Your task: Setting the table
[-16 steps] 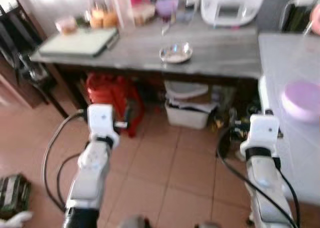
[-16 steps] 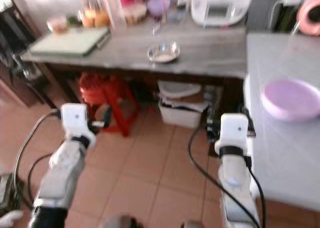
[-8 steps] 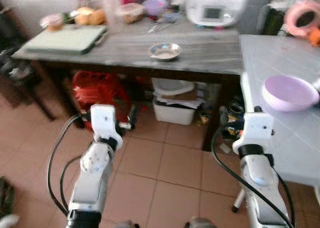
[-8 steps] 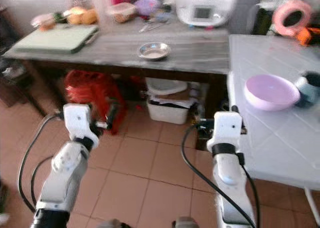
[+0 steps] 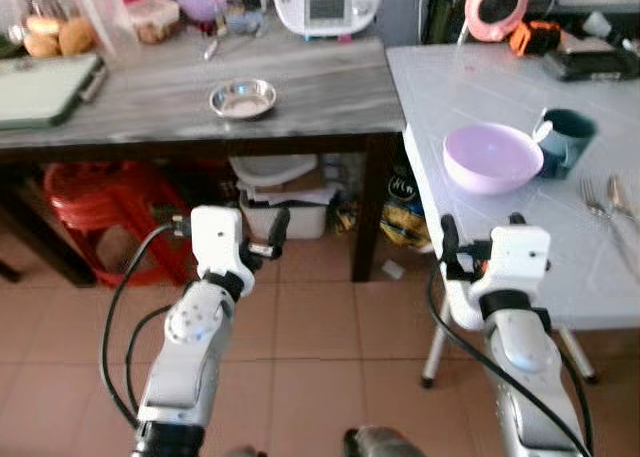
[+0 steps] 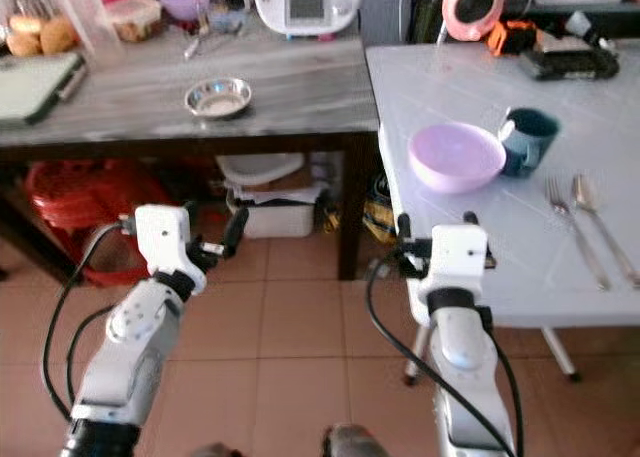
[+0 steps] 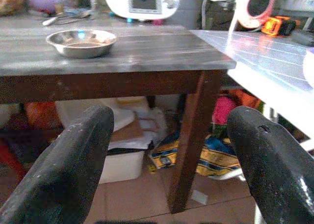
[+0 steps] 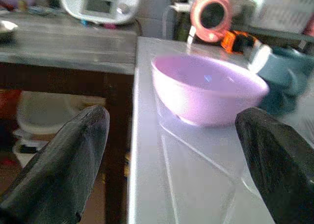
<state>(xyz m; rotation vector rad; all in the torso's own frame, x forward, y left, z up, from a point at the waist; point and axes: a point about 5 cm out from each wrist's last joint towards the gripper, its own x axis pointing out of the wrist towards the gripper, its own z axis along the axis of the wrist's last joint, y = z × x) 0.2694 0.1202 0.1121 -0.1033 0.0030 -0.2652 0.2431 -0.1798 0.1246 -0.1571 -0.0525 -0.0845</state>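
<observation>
While both my grippers hang spread & empty, the shallow round lilac plastic bowl (image 8: 208, 89) sits dead ahead of my right gripper (image 8: 171, 155), nearer vs left gripper (image 7: 167, 160).

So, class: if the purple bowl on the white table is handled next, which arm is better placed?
Probably the right. The right gripper is at the white table's edge, its open fingers facing the purple bowl. The left gripper points under the grey wooden table, farther from the bowl.

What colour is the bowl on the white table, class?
The bowl is pale purple, a lilac shade; it shows best in the right wrist view.
</observation>
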